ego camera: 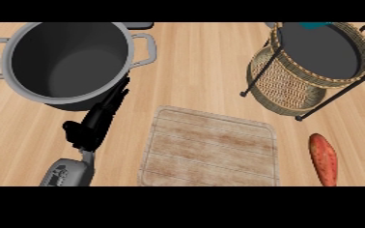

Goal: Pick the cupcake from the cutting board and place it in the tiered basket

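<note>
The wooden cutting board (208, 148) lies at the lower middle of the counter, and I see nothing on it. The tiered wicker basket (299, 84) with its black wire frame stands at the upper right. At the far rim of its dark top tier (317, 50) a small teal thing (314, 25) shows, cut off by the view's upper edge; whether it is the cupcake I cannot tell. My left hand (96, 118) rests at the left, fingers straight and pointing up beside the pot, holding nothing. My right hand does not show.
A large grey pot (68, 60) with side handles fills the upper left, close to my left hand's fingertips. A reddish sweet potato (324, 158) lies at the lower right, right of the board.
</note>
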`<state>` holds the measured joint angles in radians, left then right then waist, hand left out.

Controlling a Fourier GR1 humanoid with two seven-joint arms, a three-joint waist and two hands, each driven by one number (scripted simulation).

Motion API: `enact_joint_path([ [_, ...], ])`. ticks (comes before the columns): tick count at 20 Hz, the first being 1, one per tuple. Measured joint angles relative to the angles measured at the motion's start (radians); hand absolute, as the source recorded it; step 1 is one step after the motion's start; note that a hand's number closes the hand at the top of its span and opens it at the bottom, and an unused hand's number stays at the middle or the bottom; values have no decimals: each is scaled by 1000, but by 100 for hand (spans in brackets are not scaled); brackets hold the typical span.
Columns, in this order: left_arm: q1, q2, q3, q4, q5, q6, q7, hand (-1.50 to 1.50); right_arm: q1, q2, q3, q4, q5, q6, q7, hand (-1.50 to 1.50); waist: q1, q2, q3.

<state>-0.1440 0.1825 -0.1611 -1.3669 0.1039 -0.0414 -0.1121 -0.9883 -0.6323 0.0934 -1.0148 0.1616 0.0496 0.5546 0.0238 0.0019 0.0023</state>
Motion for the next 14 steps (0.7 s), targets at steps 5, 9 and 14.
enact_joint_path([
  [5,6,-2,14,7,-1,-7,4,0,-51,85,-37,70,-14,-12,16,150,-6,-1,-1],
  [9,2,-3,19,18,-6,-3,20,0,-66,128,-112,115,-95,-11,114,-150,-14,-5,-2],
  [14,22,-8,26,20,-11,-2,10,0,-58,148,-196,121,-167,-25,180,-150,-22,-8,-2],
])
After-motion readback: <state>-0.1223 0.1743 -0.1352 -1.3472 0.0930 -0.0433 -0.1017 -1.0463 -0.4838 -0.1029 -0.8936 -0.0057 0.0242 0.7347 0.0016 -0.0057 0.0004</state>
